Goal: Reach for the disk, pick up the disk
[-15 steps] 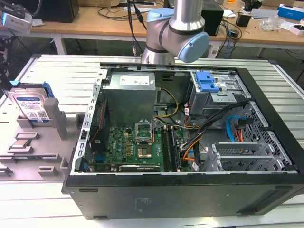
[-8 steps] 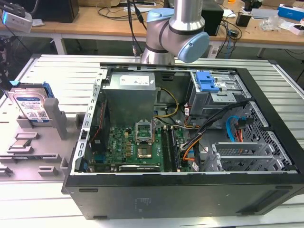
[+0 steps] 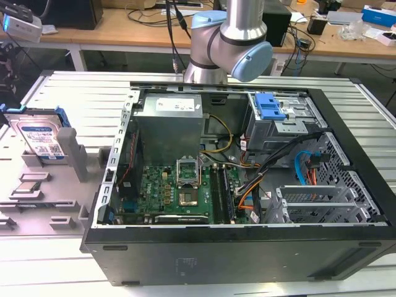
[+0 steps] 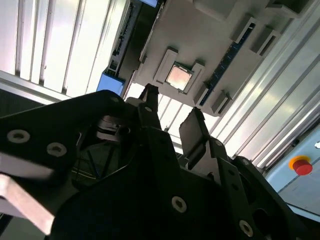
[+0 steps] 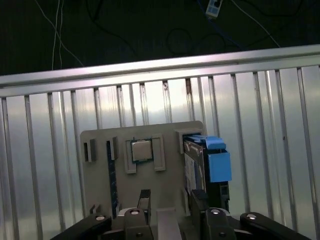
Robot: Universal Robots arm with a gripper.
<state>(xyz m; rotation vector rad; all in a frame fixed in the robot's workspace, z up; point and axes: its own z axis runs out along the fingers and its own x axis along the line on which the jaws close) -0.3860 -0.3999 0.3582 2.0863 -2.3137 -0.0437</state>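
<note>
A ribbed metal counter (image 3: 37,272) is seen in the exterior view, with an open computer case (image 3: 235,260) set on its middle and the arm (image 3: 229,43) rising behind the case. A grey fixture plate (image 3: 25,204) is laid on the counter at the exterior view's left, well apart from the case's interior. The disk (image 3: 40,139) is stood on edge in a slot of that plate, its labelled face turned outward and its blue bracket (image 5: 218,165) fitted along its edges.

In the first wrist view the gripper (image 5: 170,200) is held above the plate, its jaws parted to a moderate gap with nothing between them. The disk is met edge-on there: its long axis is run straight away from the gripper, roughly in line with one of the fingers (image 5: 199,200), so the gap is judged to be centred beside the disk, not over it. No contact is made; the reach is judged unfinished. A small square processor chip (image 5: 141,150) is seated in the plate just beside the disk's slot, on the side of the other finger.
</note>
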